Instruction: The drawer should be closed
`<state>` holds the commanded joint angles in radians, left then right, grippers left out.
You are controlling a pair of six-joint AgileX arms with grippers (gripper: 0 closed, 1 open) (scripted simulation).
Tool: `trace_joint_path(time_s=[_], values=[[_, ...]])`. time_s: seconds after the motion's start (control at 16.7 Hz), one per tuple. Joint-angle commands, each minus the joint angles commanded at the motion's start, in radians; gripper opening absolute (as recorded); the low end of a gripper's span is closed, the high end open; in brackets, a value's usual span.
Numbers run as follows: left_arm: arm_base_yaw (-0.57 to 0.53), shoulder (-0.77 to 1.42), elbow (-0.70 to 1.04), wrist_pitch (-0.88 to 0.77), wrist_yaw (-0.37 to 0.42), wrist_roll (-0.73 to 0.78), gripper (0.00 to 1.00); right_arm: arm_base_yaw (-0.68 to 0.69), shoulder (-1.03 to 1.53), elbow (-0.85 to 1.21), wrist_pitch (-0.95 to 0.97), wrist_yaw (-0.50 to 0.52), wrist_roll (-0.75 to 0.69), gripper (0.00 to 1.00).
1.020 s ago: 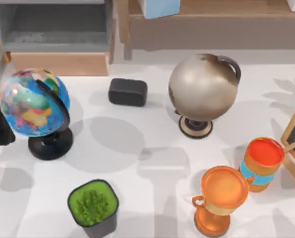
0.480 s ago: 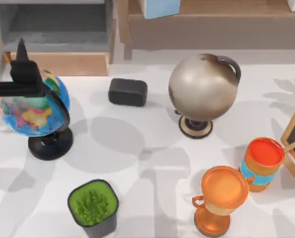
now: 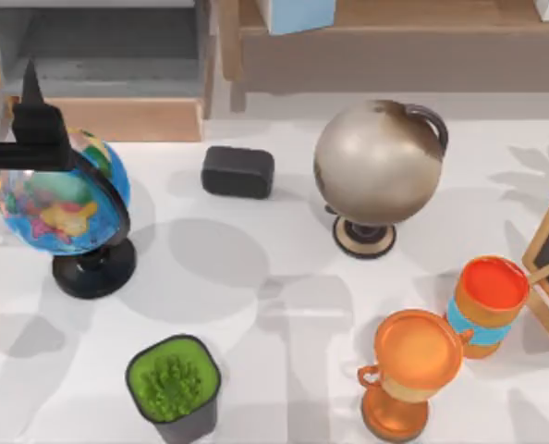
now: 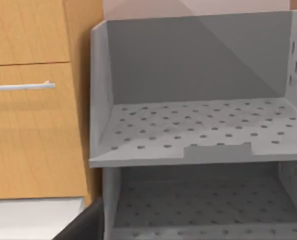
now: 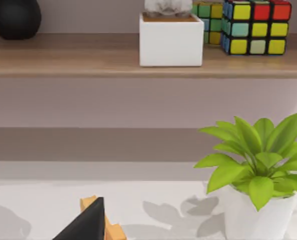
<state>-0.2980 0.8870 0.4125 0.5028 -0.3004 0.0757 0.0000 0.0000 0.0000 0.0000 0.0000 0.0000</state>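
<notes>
- Top view: left gripper (image 3: pixel 30 102) hovers above the coloured globe (image 3: pixel 60 192) near the desk's left edge; finger spread cannot be judged.
- Beyond, at the far-left corner, the drawer (image 3: pixel 108 118) stands pulled out, wood front facing the desk.
- Advice: descend to the front panel, push squarely inward, clearing the globe.

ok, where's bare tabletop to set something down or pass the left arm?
Widest bare patch: table centre, bordered by the black block, grey globe, trophy and green plant pot. Another strip lies between plant pot and trophy. Crowded: the right edge, and the left, where the left gripper hangs over the colourful globe.
</notes>
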Motion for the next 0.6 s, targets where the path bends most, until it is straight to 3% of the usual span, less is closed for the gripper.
trace_joint_path(time_s=[0.24,0.6], values=[[0.204,0.141,0.013,0.190,0.176,0.213,1.00,0.000,0.000,0.000,0.000,0.000,0.000,1.00],[0.619,0.477,0.009,0.570,0.536,0.680,1.00,0.000,0.000,0.000,0.000,0.000,0.000,1.00]])
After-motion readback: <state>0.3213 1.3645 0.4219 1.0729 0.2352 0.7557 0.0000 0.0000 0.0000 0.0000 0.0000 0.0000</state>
